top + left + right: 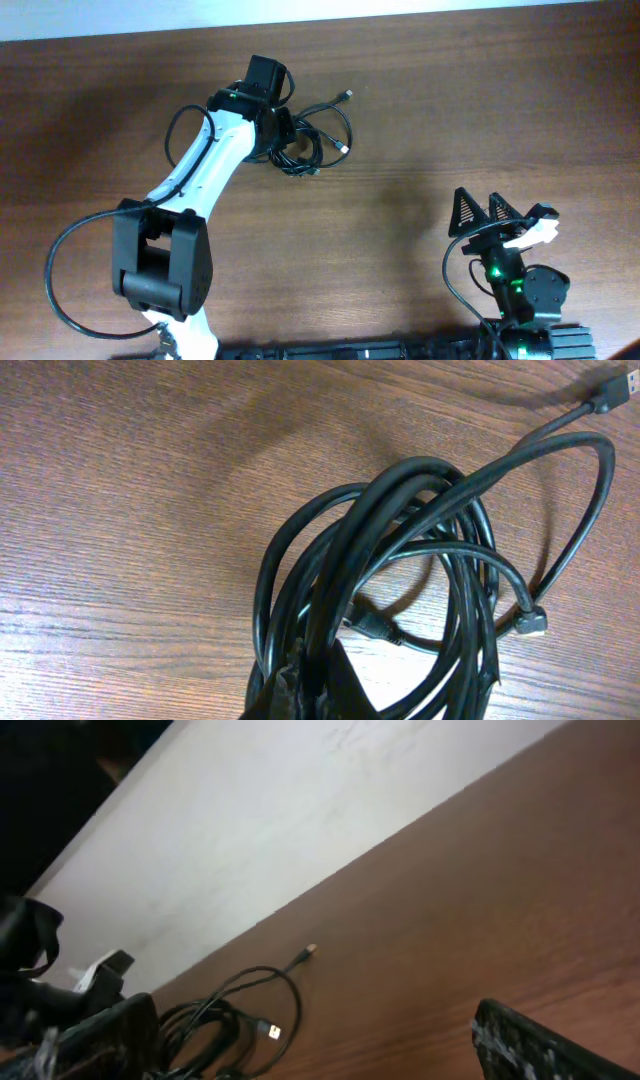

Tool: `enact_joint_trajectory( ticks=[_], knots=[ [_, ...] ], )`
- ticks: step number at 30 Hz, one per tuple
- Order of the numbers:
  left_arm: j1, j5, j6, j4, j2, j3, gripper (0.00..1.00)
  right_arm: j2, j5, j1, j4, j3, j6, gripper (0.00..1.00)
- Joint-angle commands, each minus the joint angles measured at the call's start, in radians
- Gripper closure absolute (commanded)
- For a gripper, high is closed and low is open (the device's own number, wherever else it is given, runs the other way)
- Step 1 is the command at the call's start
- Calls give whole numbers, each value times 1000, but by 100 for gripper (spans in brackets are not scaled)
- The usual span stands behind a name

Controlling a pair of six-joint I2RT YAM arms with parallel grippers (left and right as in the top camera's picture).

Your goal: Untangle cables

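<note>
The first step of untangling is in hand: a grasp on the knot, with no separating done yet. The left gripper [300, 690] is pressed together on several strands at the near edge of the cables [303, 160], as the left wrist view shows. The right gripper [482, 215] is spread wide and holds nothing. It is moving, still well apart from the bundle, at the near right of the tabletop [450, 100].

The next move is judged to call for one of two things. Either the pinched strands are lifted and drawn away so that the loops slide free, or the right gripper is brought across to take a loose end while the left gripper keeps its hold. A slow pull is advised, since the overlapping loops could tighten rather than open.

The cables lie toward the far side of the tabletop, left of centre, just ahead of the left arm. They are thin, black and glossy, and are wound into a loose heap of overlapping coils. How many separate cords there are cannot be told. One end runs out of the heap to a straight plug [610, 390] lying on bare wood. A second end curves round the outside to a small angled plug [535, 622]. A third connector [375, 628] rests inside the coils, on the wood under the crossing strands.
</note>
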Motion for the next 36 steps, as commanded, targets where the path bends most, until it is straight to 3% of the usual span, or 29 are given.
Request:
enact_joint_trajectory(
  ticks=[1,5,10,15,18,20,22,26,29,30,32,36],
  knots=[
    [6,15,-11,8,-42,23,100,9,-16,5,-45,14,-29,1],
    [6,55,33,14,-42,23,100,126,-8,5,-251,162,-139,1],
    [6,56,33,40,-42,23,100,515,-50,5,-385,426,-216,1],
    [6,56,33,40,-43,24,100,873,-389,6,-366,605,-212,1],
    [6,97,32,43,-55,37,100,1044,-645,6,-266,606,-94,1],
    [6,151,32,48,-76,51,100,1152,-713,10,-208,606,-36,1],
    [6,161,32,47,-119,51,100,1255,-716,59,-142,605,46,0],
    [5,164,33,42,-156,51,100,1381,-673,209,113,605,206,18],
    [3,195,57,-12,-155,51,100,1447,-491,367,379,605,369,26],
    [3,196,76,-26,-156,51,100,1447,-437,396,403,605,374,27],
    [-17,198,102,-46,-156,51,100,1447,-300,467,429,606,397,41],
    [-73,198,105,-41,-156,51,100,1447,-166,563,429,605,416,44]
  ],
)
